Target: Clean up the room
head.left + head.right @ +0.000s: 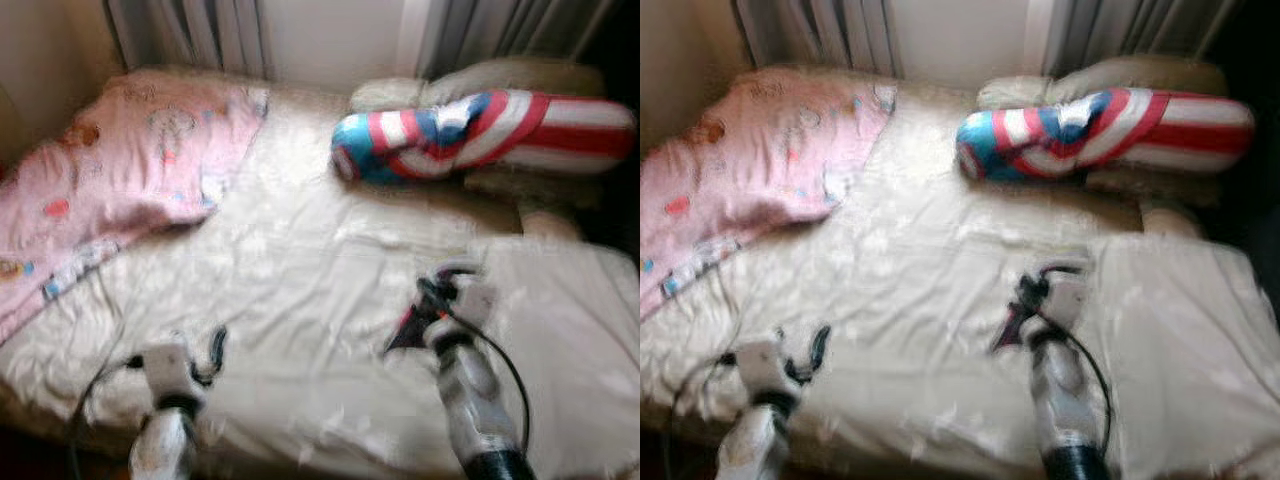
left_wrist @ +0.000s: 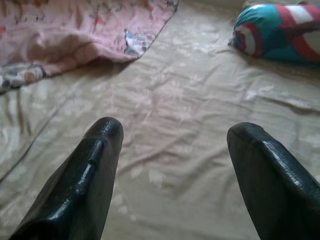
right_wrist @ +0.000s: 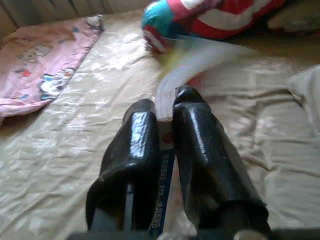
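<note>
While my right gripper [image 3: 165, 112] pinches a thin book or magazine, its far end blurs. My left gripper [image 2: 172, 135] gapes wide over the cream sheet [image 1: 300, 270].

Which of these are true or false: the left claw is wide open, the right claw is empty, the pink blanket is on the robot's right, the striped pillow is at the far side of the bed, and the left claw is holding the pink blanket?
1. The left claw is wide open. True.
2. The right claw is empty. False: its fingers are pinched on a thin book or magazine.
3. The pink blanket is on the robot's right. False: it lies on the left.
4. The striped pillow is at the far side of the bed. True.
5. The left claw holds the pink blanket. False: it holds nothing, over bare sheet.
</note>
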`<state>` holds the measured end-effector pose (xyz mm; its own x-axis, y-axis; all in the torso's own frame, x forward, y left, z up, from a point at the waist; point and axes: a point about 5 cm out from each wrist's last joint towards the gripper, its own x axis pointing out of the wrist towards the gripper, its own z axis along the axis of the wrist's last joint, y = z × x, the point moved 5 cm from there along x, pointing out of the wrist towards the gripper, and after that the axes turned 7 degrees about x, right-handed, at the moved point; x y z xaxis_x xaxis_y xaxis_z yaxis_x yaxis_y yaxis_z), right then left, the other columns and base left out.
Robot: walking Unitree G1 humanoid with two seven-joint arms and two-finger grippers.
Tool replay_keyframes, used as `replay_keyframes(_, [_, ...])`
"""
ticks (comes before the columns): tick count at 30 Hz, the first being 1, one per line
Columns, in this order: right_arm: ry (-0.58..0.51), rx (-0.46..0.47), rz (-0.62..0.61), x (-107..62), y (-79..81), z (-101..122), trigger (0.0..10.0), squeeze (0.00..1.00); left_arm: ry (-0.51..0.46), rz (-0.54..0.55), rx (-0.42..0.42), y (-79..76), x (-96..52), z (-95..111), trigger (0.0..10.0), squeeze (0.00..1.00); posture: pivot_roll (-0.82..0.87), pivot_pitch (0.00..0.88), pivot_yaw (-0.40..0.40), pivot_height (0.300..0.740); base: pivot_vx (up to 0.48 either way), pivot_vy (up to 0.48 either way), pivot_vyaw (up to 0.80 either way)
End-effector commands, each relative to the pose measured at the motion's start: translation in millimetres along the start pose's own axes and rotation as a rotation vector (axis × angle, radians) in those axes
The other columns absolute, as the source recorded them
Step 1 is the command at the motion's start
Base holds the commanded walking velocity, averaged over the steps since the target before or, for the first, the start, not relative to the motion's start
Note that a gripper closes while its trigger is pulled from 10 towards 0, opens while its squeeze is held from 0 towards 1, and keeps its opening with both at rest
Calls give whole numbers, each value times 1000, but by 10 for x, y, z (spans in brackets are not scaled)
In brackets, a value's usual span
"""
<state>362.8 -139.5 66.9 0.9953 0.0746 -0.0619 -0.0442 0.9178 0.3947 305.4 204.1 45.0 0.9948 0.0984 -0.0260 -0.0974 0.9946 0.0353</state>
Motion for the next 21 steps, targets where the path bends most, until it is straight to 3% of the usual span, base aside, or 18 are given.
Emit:
replay_keyframes(1, [-36, -8, 2, 8, -22, 101, 10000, 0, 18, -19, -7, -73, -36, -43, 10000, 0, -12, 112, -55, 739, 0, 0, 0])
replay_keyframes(9, [5, -24, 17, 19, 16, 34, 10000, 0, 5, -20, -7, -84, -25, 1, 10000, 0, -11, 112, -53, 739, 0, 0, 0])
replay_keyframes(21, [6, -31, 30, 19, 58, 9, 10000, 0, 7, -26, -4, -92, -27, 6, 10000, 0, -7, 114, -47, 674, 0, 0, 0])
